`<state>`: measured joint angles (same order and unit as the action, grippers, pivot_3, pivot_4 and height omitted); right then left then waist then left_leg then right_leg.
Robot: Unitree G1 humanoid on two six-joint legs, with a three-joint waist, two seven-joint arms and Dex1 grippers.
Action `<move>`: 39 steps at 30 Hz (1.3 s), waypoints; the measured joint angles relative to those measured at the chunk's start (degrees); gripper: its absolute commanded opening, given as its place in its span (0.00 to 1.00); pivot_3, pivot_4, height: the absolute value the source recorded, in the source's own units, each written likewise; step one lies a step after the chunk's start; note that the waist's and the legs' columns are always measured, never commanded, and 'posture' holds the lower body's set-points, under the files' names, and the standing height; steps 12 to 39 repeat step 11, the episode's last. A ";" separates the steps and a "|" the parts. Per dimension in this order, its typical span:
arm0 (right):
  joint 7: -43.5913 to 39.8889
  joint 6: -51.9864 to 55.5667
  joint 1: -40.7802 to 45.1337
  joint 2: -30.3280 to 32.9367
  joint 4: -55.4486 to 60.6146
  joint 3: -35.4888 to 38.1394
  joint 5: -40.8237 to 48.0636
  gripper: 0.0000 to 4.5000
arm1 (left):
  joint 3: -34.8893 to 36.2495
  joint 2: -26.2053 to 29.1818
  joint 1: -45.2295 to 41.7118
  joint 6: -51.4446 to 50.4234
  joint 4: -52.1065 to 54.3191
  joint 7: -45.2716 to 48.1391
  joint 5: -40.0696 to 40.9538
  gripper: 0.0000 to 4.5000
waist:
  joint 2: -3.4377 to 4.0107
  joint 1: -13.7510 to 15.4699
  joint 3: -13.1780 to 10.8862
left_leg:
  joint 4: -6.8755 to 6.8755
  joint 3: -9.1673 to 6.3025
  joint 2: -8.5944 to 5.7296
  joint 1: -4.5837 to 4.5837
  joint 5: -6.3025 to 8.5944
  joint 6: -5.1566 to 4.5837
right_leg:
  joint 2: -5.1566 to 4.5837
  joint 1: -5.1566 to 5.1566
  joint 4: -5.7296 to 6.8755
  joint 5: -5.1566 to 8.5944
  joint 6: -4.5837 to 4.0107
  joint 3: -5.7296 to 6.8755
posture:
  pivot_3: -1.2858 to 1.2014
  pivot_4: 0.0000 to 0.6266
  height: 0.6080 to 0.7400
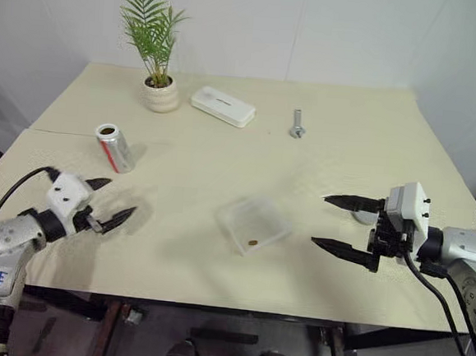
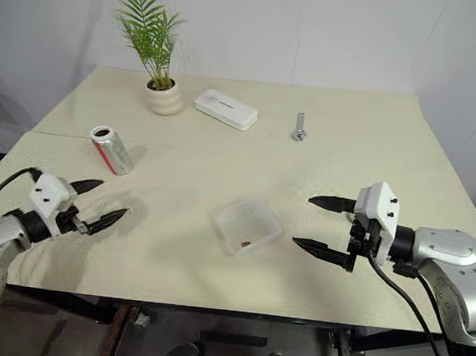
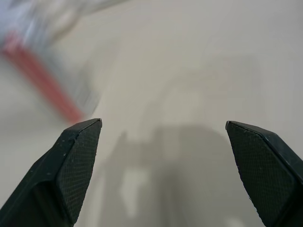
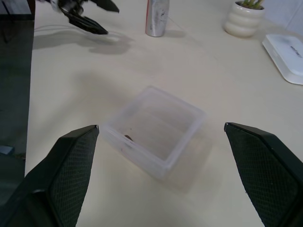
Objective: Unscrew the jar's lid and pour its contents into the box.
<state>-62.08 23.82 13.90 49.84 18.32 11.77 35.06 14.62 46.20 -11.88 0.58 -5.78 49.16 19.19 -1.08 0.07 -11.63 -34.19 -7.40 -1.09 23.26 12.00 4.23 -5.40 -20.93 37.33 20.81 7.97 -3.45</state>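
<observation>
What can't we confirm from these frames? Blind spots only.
- Jar: in the left wrist view it is a smear with a red streak, cut by the frame edge; its top is cut off in the right wrist view.
- Contents: a tiny brown speck in the box; count and shape unreadable.
- Lid: cannot be identified anywhere.

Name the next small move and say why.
Probably draw both arms back and stop: the jar stands upright and lidless, a brown bit already lies in the box, and the left gripper and right gripper are open and empty.
</observation>
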 measured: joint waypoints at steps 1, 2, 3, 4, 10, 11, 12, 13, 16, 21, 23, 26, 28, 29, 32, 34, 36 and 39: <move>-0.29 -0.07 0.06 0.28 -0.67 0.01 -0.21 1.00 | -1.18 0.99 -0.97 0.19 2.04 3.48 1.20 0.99 | 0.01 -0.20 0.00 | 0.04 0.15 0.08 -0.02 -0.03 -0.04 | 0.00 0.10 -0.23 0.00 -0.21 -0.02 | 0.52 0.24 1.00; -0.64 -0.09 0.14 0.55 -1.06 0.01 -0.39 1.00 | -2.07 2.11 -1.53 -0.06 3.71 6.75 2.40 0.99 | 0.07 -0.32 0.00 | 0.10 0.20 0.11 -0.05 -0.05 -0.07 | 0.01 0.22 -0.49 -0.05 -0.29 -0.03 | 0.52 0.24 1.00; -1.16 -0.10 0.14 1.33 -1.30 0.02 -0.41 1.00 | -2.57 2.90 -1.95 -0.76 4.96 9.56 3.82 0.99 | 0.12 -0.66 -0.02 | 0.12 0.35 0.11 -0.05 -0.04 -0.10 | -0.01 0.21 -0.60 -0.10 -0.26 -0.13 | 0.52 0.24 1.00; -1.58 -0.12 0.14 1.90 -1.77 0.18 -0.48 1.00 | -2.78 3.32 -2.45 -2.04 5.80 11.79 5.38 0.99 | 0.12 -1.11 -0.02 | 0.16 0.37 0.09 -0.05 -0.02 -0.14 | -0.04 0.22 -0.64 -0.25 0.03 -0.15 | 0.52 0.24 1.00; -1.91 -0.01 -1.21 2.49 -1.47 1.43 -0.51 1.00 | -2.76 3.61 -3.03 -5.97 6.29 15.43 8.02 0.99 | 0.12 -1.82 -0.02 | 0.36 0.37 0.21 0.07 0.06 -0.17 | 0.05 -0.16 -0.40 -0.17 0.37 -0.13 | 0.52 0.24 1.00; -1.79 0.03 -1.20 2.48 -1.39 1.43 -0.51 1.00 | -2.72 3.61 -2.91 -6.48 6.48 15.41 8.02 0.99 | 0.12 -1.82 -0.02 | 0.36 0.36 0.21 0.09 0.06 -0.17 | 0.06 -0.21 -0.34 -0.14 0.36 -0.13 | 0.52 0.24 1.00; -1.79 0.03 -1.20 2.48 -1.39 1.43 -0.51 1.00 | -2.72 3.61 -2.91 -6.48 6.48 15.41 8.02 0.99 | 0.12 -1.82 -0.02 | 0.36 0.36 0.21 0.09 0.06 -0.17 | 0.06 -0.21 -0.34 -0.14 0.36 -0.13 | 0.52 0.24 1.00; -1.79 0.03 -1.20 2.48 -1.39 1.43 -0.51 1.00 | -2.72 3.61 -2.91 -6.48 6.48 15.41 8.02 0.99 | 0.12 -1.82 -0.02 | 0.36 0.36 0.21 0.09 0.06 -0.17 | 0.06 -0.21 -0.34 -0.14 0.36 -0.13 | 0.52 0.24 1.00; -1.79 0.03 -1.20 2.48 -1.39 1.43 -0.51 1.00 | -2.72 3.61 -2.91 -6.48 6.48 15.41 8.02 0.99 | 0.12 -1.82 -0.02 | 0.36 0.36 0.21 0.09 0.06 -0.17 | 0.06 -0.21 -0.34 -0.14 0.36 -0.13 | 0.52 0.24 1.00; -1.79 0.03 -1.20 2.48 -1.39 1.43 -0.51 1.00 | -2.72 3.61 -2.91 -6.48 6.48 15.41 8.02 0.99 | 0.12 -1.82 -0.02 | 0.36 0.36 0.21 0.09 0.06 -0.17 | 0.06 -0.21 -0.34 -0.14 0.36 -0.13 | 0.52 0.24 1.00; -1.79 0.03 -1.20 2.48 -1.39 1.43 -0.51 1.00 | -2.72 3.61 -2.91 -6.48 6.48 15.41 8.02 0.99 | 0.12 -1.82 -0.02 | 0.36 0.36 0.21 0.09 0.06 -0.17 | 0.06 -0.21 -0.34 -0.14 0.36 -0.13 | 0.52 0.24 1.00; -1.79 0.03 -1.20 2.48 -1.39 1.43 -0.51 1.00 | -2.72 3.61 -2.91 -6.48 6.48 15.41 8.02 0.99 | 0.12 -1.82 -0.02 | 0.36 0.36 0.21 0.09 0.06 -0.17 | 0.06 -0.21 -0.34 -0.14 0.36 -0.13 | 0.52 0.24 1.00; -1.79 0.03 -1.20 2.48 -1.39 1.43 -0.51 1.00 | -2.72 3.61 -2.91 -6.48 6.48 15.41 8.02 0.99 | 0.12 -1.82 -0.02 | 0.36 0.36 0.21 0.09 0.06 -0.17 | 0.06 -0.21 -0.34 -0.14 0.36 -0.13 | 0.52 0.24 1.00; -1.79 0.03 -1.20 2.48 -1.39 1.43 -0.51 1.00 | -2.72 3.61 -2.91 -6.48 6.48 15.41 8.02 0.99 | 0.12 -1.82 -0.02 | 0.36 0.36 0.21 0.09 0.06 -0.17 | 0.06 -0.21 -0.34 -0.14 0.36 -0.13 | 0.52 0.24 1.00; -1.79 0.03 -1.20 2.48 -1.39 1.43 -0.51 1.00 | -2.72 3.61 -2.91 -6.48 6.48 15.41 8.02 0.99 | 0.12 -1.82 -0.02 | 0.36 0.36 0.21 0.09 0.06 -0.17 | 0.06 -0.21 -0.34 -0.14 0.36 -0.13 | 0.52 0.24 1.00; -1.79 0.03 -1.20 2.48 -1.39 1.43 -0.51 1.00 | -2.72 3.61 -2.91 -6.48 6.48 15.41 8.02 0.99 | 0.12 -1.82 -0.02 | 0.36 0.36 0.21 0.09 0.06 -0.17 | 0.06 -0.21 -0.34 -0.14 0.36 -0.13 | 0.52 0.24 1.00; -1.79 0.03 -1.20 2.48 -1.39 1.43 -0.51 1.00 | -2.72 3.61 -2.91 -6.48 6.48 15.41 8.02 0.99 | 0.12 -1.82 -0.02 | 0.36 0.36 0.21 0.09 0.06 -0.17 | 0.06 -0.21 -0.34 -0.14 0.36 -0.13 | 0.52 0.24 1.00; -1.79 0.03 -1.20 2.48 -1.39 1.43 -0.51 1.00 | -2.72 3.61 -2.91 -6.48 6.48 15.41 8.02 0.99 | 0.12 -1.82 -0.02 | 0.36 0.36 0.21 0.09 0.06 -0.17 | 0.06 -0.21 -0.34 -0.14 0.36 -0.13 | 0.52 0.24 1.00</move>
